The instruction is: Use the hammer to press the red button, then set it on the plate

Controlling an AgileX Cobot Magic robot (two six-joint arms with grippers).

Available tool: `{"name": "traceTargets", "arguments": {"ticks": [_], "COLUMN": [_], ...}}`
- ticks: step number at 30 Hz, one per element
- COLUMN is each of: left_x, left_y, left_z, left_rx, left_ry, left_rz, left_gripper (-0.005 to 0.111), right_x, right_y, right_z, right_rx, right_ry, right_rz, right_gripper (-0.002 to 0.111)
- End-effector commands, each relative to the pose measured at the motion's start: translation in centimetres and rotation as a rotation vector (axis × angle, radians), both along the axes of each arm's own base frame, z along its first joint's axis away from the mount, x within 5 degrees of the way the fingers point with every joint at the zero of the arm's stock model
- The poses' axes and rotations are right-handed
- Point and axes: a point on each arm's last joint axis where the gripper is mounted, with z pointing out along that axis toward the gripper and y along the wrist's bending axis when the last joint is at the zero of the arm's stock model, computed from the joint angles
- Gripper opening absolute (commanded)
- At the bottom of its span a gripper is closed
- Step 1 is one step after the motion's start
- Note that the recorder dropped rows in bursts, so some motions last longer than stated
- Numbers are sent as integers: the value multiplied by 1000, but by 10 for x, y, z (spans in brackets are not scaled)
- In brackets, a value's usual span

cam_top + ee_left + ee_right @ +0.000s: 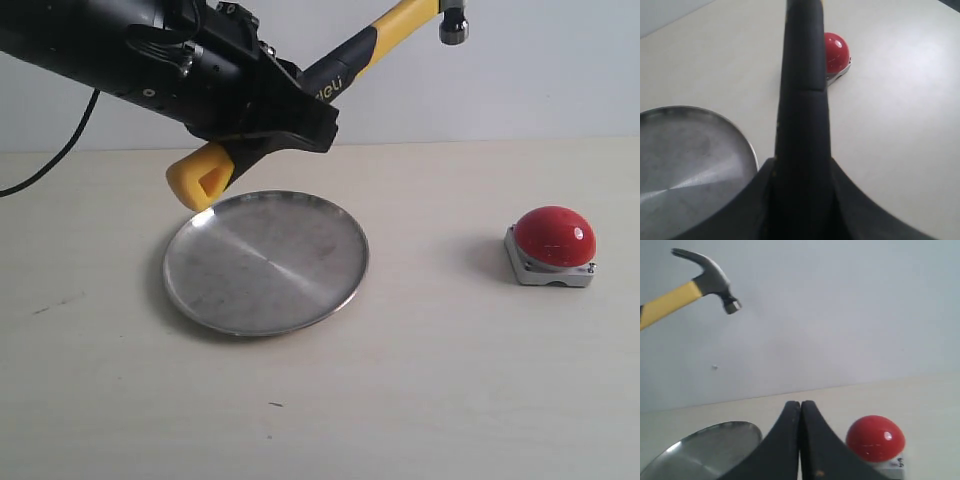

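Note:
My left gripper is shut on the hammer and holds it in the air, above the far rim of the plate. The yellow-and-black handle slants up to the right, its dark head at the top edge. In the left wrist view the hammer's black grip runs out from between the jaws toward the red button. The red button sits on its grey base at the right of the table. My right gripper is shut and empty, high above the table.
The pale wooden table ends at a white wall behind. A black cable hangs at the far left. The right arm does not show in the exterior view.

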Motion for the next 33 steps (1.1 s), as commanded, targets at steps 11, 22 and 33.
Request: {"name": "traceTargets", "arguments": {"ticks": [11, 22, 33], "left_x": [1, 14, 22], "left_y": [-3, -38, -78], "left_z": [18, -43, -70], "left_rx": [-105, 52, -86], "left_ry": [-85, -23, -94], "left_rz": [43, -68, 63], "left_gripper": [0, 0, 0], "right_x": [2, 2, 2], "right_y": [-29, -28, -28], "right_z": [-11, -12, -12], "right_rx": [321, 328, 328], "right_ry": [131, 139, 139], "right_rz": [-307, -299, -299], "right_gripper": [0, 0, 0]}}
